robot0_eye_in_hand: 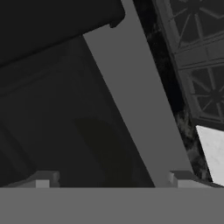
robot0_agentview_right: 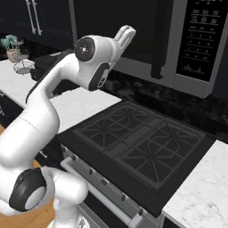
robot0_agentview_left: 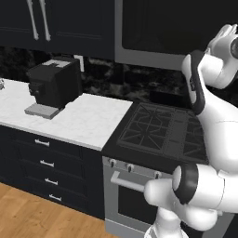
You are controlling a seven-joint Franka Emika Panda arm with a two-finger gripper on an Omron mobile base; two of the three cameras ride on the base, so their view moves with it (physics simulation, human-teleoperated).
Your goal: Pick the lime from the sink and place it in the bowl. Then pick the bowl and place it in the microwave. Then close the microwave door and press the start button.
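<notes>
**At the microwave door: gripper released, nothing held**

Above the stove (robot0_agentview_right: pixel 138 147), the gripper (robot0_eye_in_hand: pixel 113 177) faces the microwave door (robot0_eye_in_hand: pixel 65 109). Its fingertips (robot0_eye_in_hand: pixel 43 178) stand wide apart with nothing between them. The door's dark glass is closed against the grey frame. The microwave (robot0_agentview_right: pixel 178 40) hangs over the burners, control panel (robot0_agentview_right: pixel 202 35) on its right. A coffee machine (robot0_agentview_left: pixel 53 83) stands on the marble counter (robot0_agentview_left: pixel 88 121).

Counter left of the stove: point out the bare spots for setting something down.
The white counter is bare between the coffee machine and the stove. The far left end is crowded by a plant and a wire rack.
</notes>
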